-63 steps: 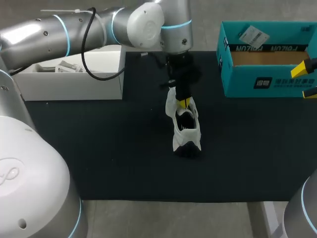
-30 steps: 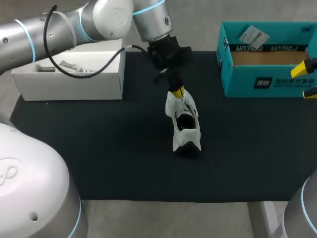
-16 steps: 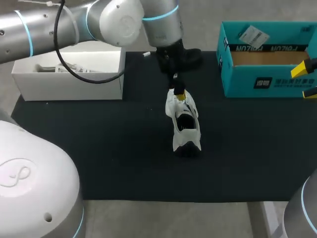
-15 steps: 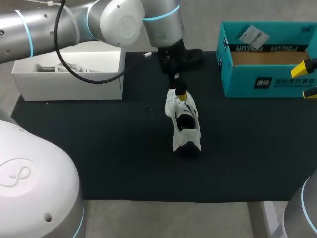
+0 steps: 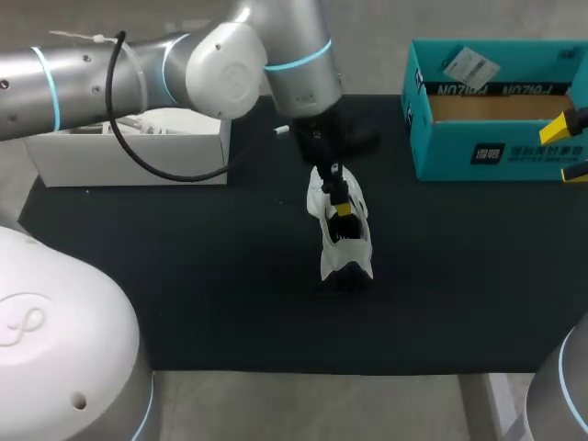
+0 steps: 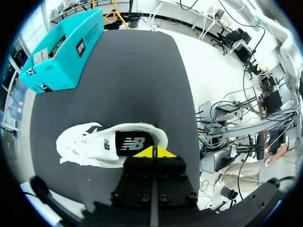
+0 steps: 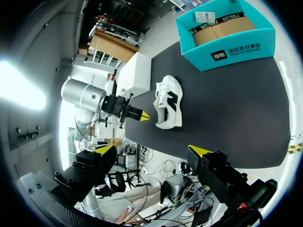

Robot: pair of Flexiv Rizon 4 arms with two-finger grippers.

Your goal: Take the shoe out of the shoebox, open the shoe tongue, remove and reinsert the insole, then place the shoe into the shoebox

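Note:
A white shoe (image 5: 344, 241) lies on the black mat (image 5: 230, 276) in the middle of the table, its dark insole (image 6: 132, 143) showing through the opening. My left gripper (image 5: 343, 209) hangs shut just over that opening, near the collar; in its own view the yellow tips (image 6: 152, 152) are pressed together with nothing between them. The teal shoebox (image 5: 496, 110) stands open at the far right. My right gripper (image 5: 568, 150) is at the right edge by the shoebox, and in its own view it (image 7: 151, 149) stands wide open and empty, well away from the shoe (image 7: 168, 101).
A white box (image 5: 129, 152) with small items inside stands at the far left of the mat. A paper tag (image 5: 470, 64) lies in the teal shoebox, and brown cardboard lines its bottom.
My left gripper, still shut, has moved from the shoe's far end towards me and up over the opening. The shoe and the right arm have not moved.

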